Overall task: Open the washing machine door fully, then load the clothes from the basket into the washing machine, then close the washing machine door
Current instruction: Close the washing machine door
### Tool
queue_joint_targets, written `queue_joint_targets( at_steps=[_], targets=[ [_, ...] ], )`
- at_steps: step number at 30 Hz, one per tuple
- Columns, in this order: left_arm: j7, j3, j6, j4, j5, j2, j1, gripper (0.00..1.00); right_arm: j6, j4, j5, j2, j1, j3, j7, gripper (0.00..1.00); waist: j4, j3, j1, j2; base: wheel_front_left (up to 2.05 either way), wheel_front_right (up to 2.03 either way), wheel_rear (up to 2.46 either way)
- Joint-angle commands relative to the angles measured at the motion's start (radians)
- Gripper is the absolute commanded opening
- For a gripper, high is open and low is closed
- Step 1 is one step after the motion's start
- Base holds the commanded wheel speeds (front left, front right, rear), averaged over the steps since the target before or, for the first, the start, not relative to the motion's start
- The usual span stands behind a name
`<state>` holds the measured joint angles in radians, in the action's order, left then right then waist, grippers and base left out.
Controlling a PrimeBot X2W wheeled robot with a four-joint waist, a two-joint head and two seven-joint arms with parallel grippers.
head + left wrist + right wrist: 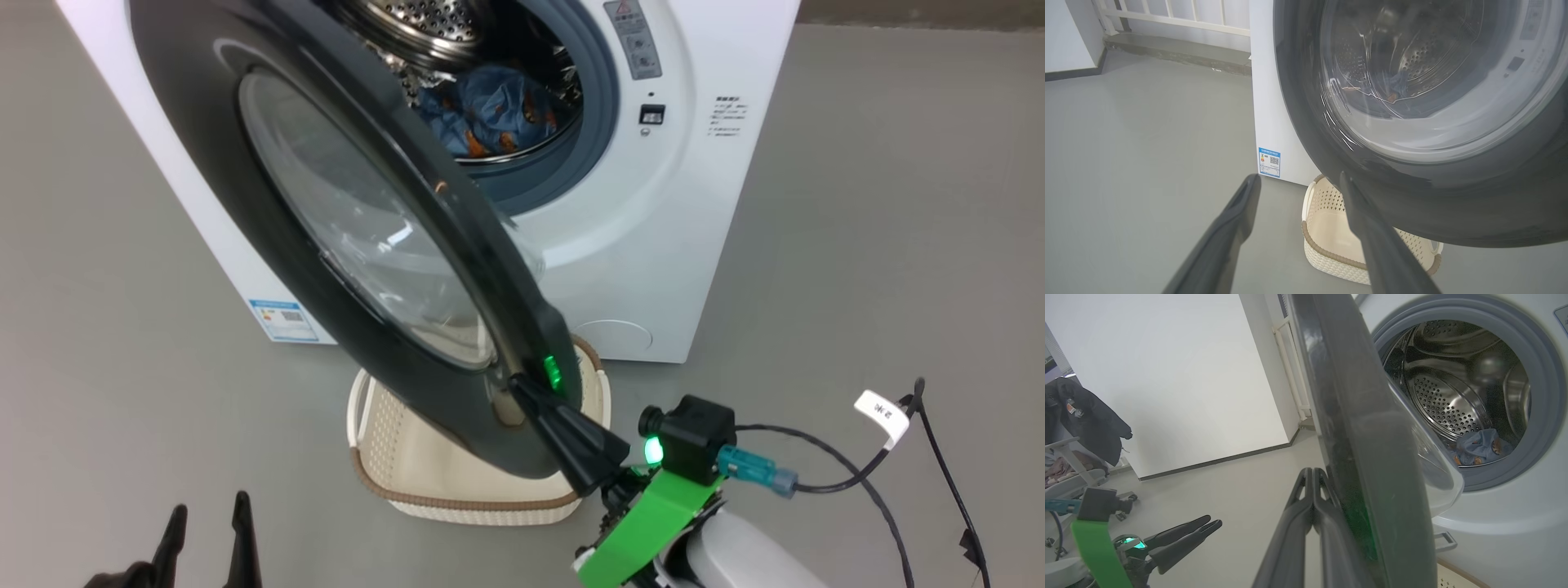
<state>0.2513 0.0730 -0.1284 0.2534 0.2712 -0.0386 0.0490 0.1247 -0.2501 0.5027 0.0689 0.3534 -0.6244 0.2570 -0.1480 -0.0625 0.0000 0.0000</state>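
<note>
Washing machine door (351,229) touches the closed right tool (519,385).

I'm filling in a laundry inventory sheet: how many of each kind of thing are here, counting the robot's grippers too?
Washing machine: 1
Door: 1
Basket: 1
Bundle of blue clothes, in the drum: 1
Grippers: 2 (left gripper, right gripper)
Total: 6

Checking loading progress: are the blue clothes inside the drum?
Yes, the clothes lie inside the washing machine, seen past the open washing machine door.
</note>
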Motion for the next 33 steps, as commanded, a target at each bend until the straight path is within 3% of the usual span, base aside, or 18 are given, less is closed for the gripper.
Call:
queue_joint_targets(
  at_steps=[1,14,33],
  targets=[
    [0.01,0.027,-0.002,-0.027,0.012,-0.012,-0.05,1.0,0.006,0.011,-0.006,-0.019,0.038,0.005,0.005,0.0,-0.017,-0.018,0.0,0.0,0.0,0.0,0.0],
    [0.01,0.02,-0.002,-0.027,0.045,-0.012,-0.073,1.0,0.006,-0.018,-0.051,-0.019,0.093,0.114,0.005,0.0,-0.045,-0.08,0.0,0.0,0.0,0.0,0.0],
    [0.01,-0.032,-0.002,-0.056,0.094,-0.012,-0.168,1.0,0.006,-0.041,-0.172,-0.014,0.307,0.28,0.005,0.0,-0.047,-0.28,0.0,0.0,0.0,0.0,0.0]
  ],
)
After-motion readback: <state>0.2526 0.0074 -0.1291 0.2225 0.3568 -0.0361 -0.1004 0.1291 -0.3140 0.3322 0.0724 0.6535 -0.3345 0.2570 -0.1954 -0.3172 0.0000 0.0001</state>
